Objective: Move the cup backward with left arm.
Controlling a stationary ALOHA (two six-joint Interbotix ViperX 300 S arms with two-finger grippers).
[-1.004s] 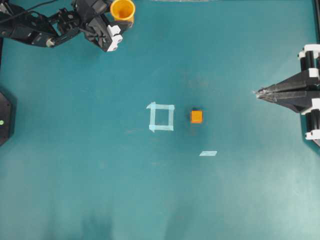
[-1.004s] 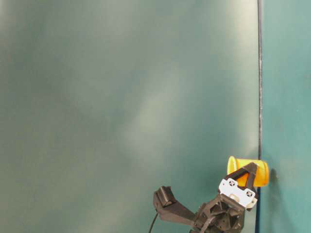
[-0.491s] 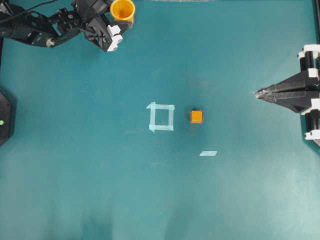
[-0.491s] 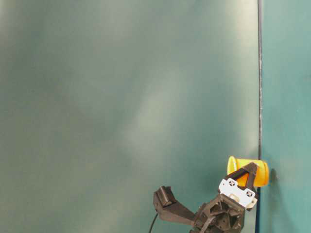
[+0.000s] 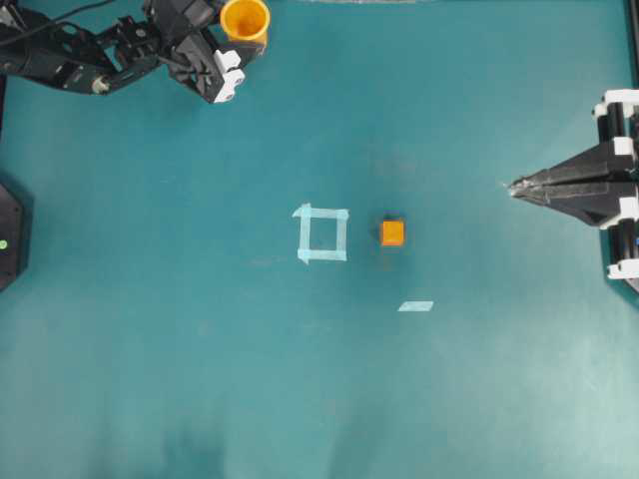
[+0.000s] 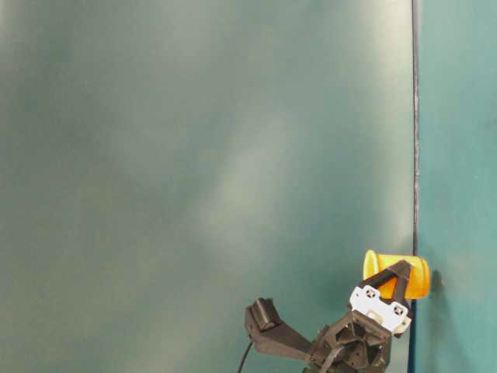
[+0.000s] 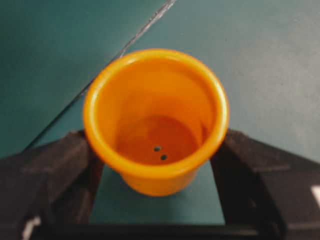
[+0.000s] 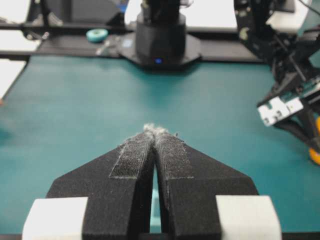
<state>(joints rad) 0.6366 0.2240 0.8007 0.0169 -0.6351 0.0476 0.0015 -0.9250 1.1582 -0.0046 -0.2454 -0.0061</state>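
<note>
Cup (image 7: 156, 120) between left tool (image 7: 157, 200) fingers (upright)

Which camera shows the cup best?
The left wrist view: the cup fills it, upright between the left gripper's fingers. Overhead shows only its rim; table-level its side; the right wrist view a sliver.

We look straight down on the counter (image 5: 200, 379) overhead; the table-level view faces its far edge. Overhead shows the cup (image 5: 245, 19) at eleven o'clock, table-level at four o'clock, our close left wrist camera in the middle.
</note>
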